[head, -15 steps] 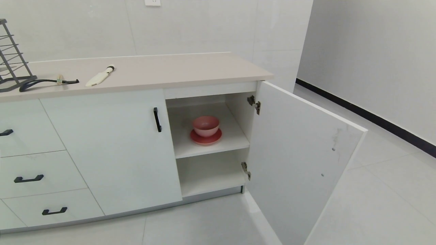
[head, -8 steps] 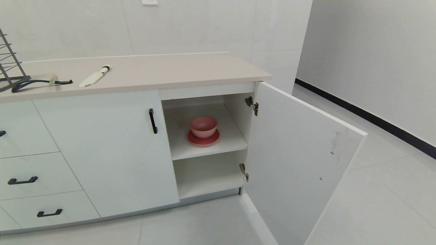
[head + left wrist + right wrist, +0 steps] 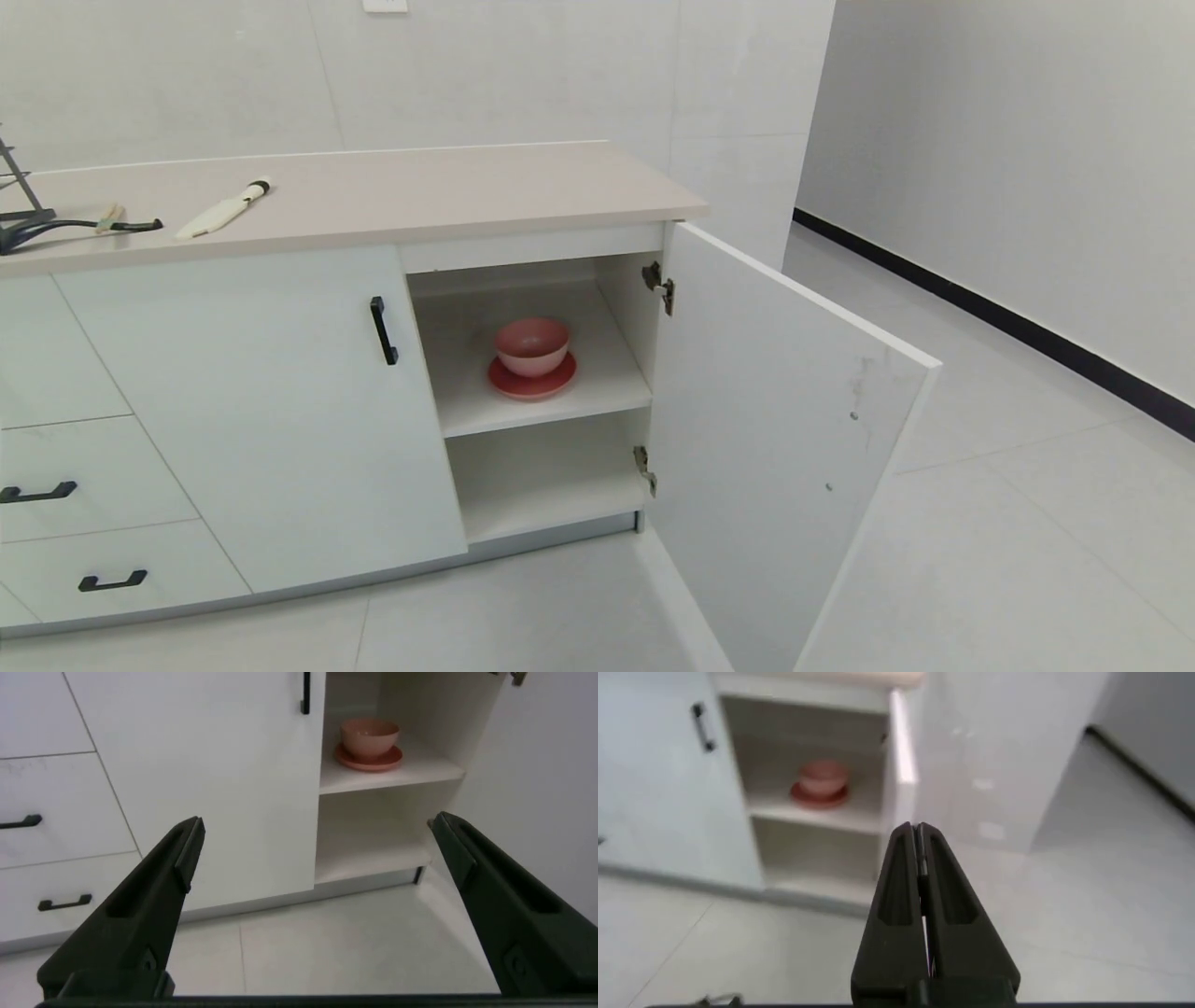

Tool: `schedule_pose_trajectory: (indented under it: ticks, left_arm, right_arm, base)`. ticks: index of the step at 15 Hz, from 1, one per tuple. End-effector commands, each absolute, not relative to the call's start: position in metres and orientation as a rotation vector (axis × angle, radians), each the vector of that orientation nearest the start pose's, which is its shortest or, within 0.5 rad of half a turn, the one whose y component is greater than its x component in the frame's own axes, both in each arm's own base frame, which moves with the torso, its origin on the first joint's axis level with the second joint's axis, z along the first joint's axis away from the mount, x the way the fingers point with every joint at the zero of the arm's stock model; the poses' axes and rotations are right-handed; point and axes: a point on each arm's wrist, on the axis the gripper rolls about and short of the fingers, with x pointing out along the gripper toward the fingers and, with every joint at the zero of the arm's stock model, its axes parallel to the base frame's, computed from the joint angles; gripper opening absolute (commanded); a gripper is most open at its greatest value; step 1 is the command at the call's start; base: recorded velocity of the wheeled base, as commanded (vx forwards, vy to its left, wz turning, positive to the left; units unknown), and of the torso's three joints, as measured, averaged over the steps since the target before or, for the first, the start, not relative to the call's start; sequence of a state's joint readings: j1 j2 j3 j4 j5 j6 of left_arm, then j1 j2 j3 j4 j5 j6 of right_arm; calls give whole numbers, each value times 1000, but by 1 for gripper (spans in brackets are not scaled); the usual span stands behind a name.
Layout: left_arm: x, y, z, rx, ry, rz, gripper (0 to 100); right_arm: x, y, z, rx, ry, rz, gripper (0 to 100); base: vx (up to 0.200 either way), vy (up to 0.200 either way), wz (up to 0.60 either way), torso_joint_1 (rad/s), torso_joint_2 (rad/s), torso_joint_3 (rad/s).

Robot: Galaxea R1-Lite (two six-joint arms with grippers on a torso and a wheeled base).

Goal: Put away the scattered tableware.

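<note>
The pink bowl (image 3: pixel 532 343) sat stacked on the red plate (image 3: pixel 531 383) on the open cupboard's upper shelf (image 3: pixel 602 397), apparently stowed, well beyond the left gripper (image 3: pixel 316 826), fingers spread wide, and the right gripper (image 3: pixel 918 833), fingers pressed together on nothing.

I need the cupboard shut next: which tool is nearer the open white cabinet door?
Right, likely. The right tool, shut, points straight at the open white cabinet door; the left tool, open, faces the shelf opening, the door off to its side.
</note>
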State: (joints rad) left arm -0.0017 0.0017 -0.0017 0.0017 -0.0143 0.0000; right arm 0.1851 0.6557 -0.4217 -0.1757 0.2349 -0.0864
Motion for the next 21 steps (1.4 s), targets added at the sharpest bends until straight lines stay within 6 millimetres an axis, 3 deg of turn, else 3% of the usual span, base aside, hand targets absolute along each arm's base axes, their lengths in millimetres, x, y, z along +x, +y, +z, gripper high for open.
schedule_pose_trajectory:
  ticks: [1,5,7,11,18,21]
  left_arm:
    - [-23,0,76,2,2,-17,100]
    - [-23,0,76,-2,2,-17,100]
    - [-23,0,76,-3,2,-17,100]
    - [-23,0,76,-6,2,-17,100]
    - [-23,0,76,-20,0,-15,100]
    - [-23,0,76,-26,0,-15,100]
  right_arm:
    - [96,35,188,-93,284,552,0]
    - [140,43,187,-87,277,511,0]
    - [169,40,177,-82,296,447,0]
    - [171,34,166,-81,339,392,0]
    - [219,40,146,-77,265,396,0]
    - [210,56,138,-75,246,548,0]
  base:
    - [0,0,0,0,0,0]
    - [0,0,0,0,0,0]
    - [0,0,0,0,0,0]
    - [0,0,0,0,0,0]
    - [0,0,0,0,0,0]
    - [0,0,0,0,0,0]
